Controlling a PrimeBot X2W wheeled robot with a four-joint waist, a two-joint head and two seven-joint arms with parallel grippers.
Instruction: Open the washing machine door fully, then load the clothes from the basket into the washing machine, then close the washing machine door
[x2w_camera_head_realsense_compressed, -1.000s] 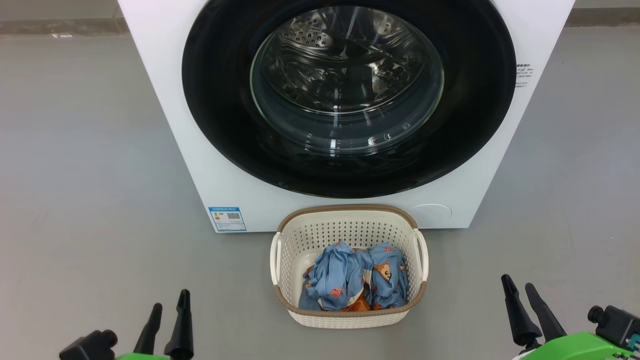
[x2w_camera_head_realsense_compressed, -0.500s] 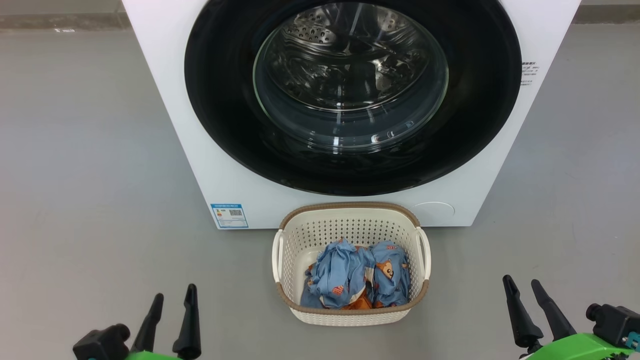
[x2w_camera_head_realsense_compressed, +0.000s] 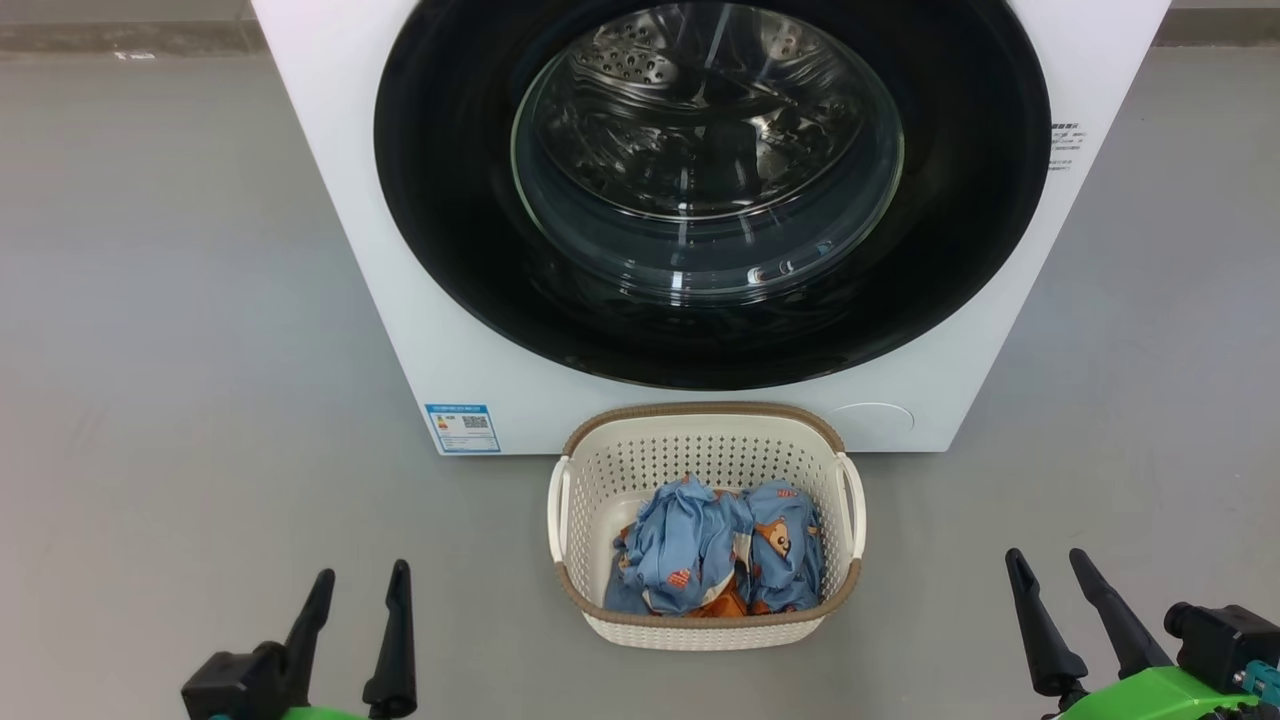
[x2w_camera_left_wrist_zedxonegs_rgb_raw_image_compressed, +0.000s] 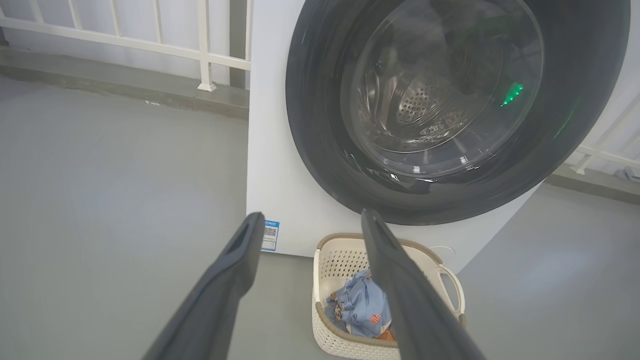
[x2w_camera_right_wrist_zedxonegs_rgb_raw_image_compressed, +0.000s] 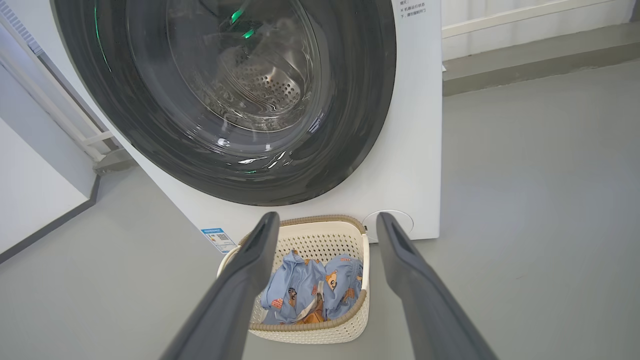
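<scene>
Head view, pincers: my left gripper (x2w_camera_head_realsense_compressed: 362, 572) and right gripper (x2w_camera_head_realsense_compressed: 1046, 555) were both spread wide and empty, low at either side.
Head view, task things: the large round glossy black washing machine door (x2w_camera_head_realsense_compressed: 705, 180) with its clear glass bowl looked shut on the big white front-loading washing machine (x2w_camera_head_realsense_compressed: 520, 400). The light blue bear-printed clothes (x2w_camera_head_realsense_compressed: 715, 555) lay in the small cream-white perforated plastic basket (x2w_camera_head_realsense_compressed: 700, 412), just in front of the machine and below the door.
Head view, risk: I could make out neither a handle nor a hinge side. I judged a pull on the wrong edge would slip off the gloss.
Head view, room: smooth grey floor (x2w_camera_head_realsense_compressed: 180, 350) ran wide on both sides of the machine.
Left wrist view, risk: my spread left gripper (x2w_camera_left_wrist_zedxonegs_rgb_raw_image_compressed: 312, 217) pointed at the machine's lower front just above the basket (x2w_camera_left_wrist_zedxonegs_rgb_raw_image_compressed: 340, 260), so a low reach might knock it askew.
Left wrist view, edges: a white metal railing (x2w_camera_left_wrist_zedxonegs_rgb_raw_image_compressed: 200, 45) on a low kerb stood behind the machine, well away.
Right wrist view, risk: my spread right gripper (x2w_camera_right_wrist_zedxonegs_rgb_raw_image_compressed: 327, 218) framed the basket (x2w_camera_right_wrist_zedxonegs_rgb_raw_image_compressed: 310, 242) and clothes (x2w_camera_right_wrist_zedxonegs_rgb_raw_image_compressed: 305, 285). A shallow pinch might drop cloth on the floor.
Right wrist view, edges: a raised grey kerb (x2w_camera_right_wrist_zedxonegs_rgb_raw_image_compressed: 540, 60) lay behind the machine, well apart.
</scene>
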